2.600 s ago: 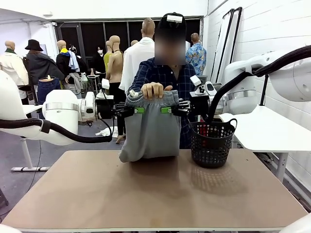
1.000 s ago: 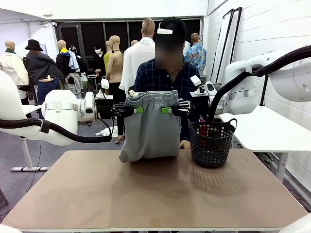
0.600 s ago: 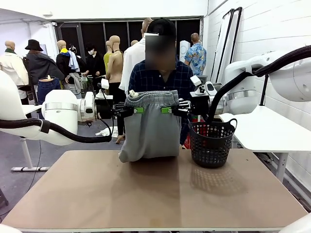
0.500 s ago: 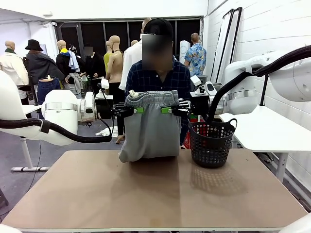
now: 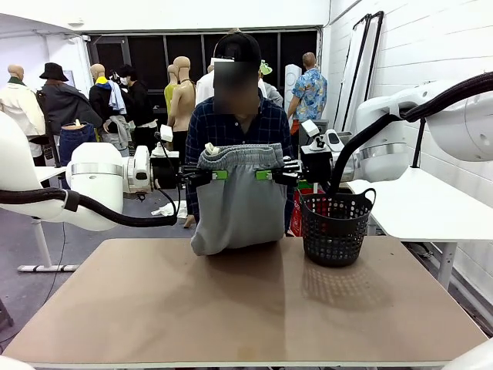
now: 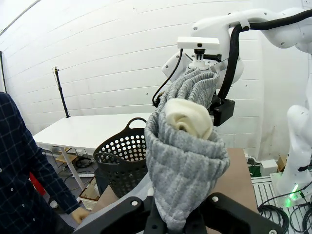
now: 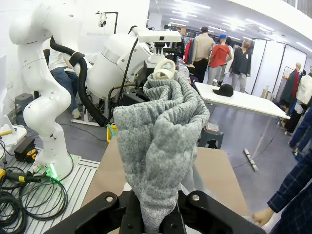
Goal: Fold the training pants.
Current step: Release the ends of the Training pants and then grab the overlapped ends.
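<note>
Pinches the pants [image 5: 237, 204] at the waistband [image 5: 239, 156] with left gripper [image 5: 219, 175] and right gripper [image 5: 264, 175], each clamped on cloth. Holds them hanging over the table's [image 5: 246, 308] far side (bottom end at its surface), beside the basket [image 5: 335, 229].

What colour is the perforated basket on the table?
The basket is black, clearest in the front view.
</note>
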Motion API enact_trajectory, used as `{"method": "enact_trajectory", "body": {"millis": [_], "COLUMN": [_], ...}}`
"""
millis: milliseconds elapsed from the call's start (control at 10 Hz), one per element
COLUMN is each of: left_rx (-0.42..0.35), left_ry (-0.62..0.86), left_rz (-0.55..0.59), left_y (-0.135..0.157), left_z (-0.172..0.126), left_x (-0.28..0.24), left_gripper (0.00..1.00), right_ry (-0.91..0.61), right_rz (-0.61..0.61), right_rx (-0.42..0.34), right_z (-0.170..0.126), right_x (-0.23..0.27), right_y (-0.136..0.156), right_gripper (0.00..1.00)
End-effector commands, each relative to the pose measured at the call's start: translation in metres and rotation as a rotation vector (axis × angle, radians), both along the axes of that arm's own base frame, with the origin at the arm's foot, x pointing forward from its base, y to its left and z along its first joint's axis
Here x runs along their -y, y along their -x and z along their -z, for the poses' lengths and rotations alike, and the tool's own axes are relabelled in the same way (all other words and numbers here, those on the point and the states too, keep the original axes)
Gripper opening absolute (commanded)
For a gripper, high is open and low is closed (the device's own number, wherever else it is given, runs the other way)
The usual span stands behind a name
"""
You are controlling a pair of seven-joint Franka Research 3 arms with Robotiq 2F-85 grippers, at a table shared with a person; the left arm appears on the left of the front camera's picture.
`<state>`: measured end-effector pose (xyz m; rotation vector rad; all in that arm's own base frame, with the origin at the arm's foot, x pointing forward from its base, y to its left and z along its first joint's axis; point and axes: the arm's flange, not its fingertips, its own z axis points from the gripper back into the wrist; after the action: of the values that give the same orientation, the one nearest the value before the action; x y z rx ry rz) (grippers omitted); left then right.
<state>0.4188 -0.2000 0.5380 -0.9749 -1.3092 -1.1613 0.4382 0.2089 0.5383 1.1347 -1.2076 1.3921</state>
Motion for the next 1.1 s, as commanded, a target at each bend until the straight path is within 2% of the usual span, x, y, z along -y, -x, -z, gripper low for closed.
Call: {"method": "enact_trajectory", "body": {"millis": [0,1000], "left_rx": [0.003,0.003], "left_ry": [0.006,0.006], "left_rz": [-0.01,-0.01], "left_y": [0.003,0.003], "left_z": [-0.0011,-0.0011], "left_x": [0.0003,0.0003], "left_gripper": [0.0,0.0], "right_ry": [-0.003,-0.003], "right_rz": [-0.004,-0.004], "right_rx": [0.001,0.001], "right_z": [-0.0013,-0.0013], "right_x": [-0.0022,-0.0022], "right_y": [0.0014,0.0014], "right_gripper": [0.0,0.0]}}
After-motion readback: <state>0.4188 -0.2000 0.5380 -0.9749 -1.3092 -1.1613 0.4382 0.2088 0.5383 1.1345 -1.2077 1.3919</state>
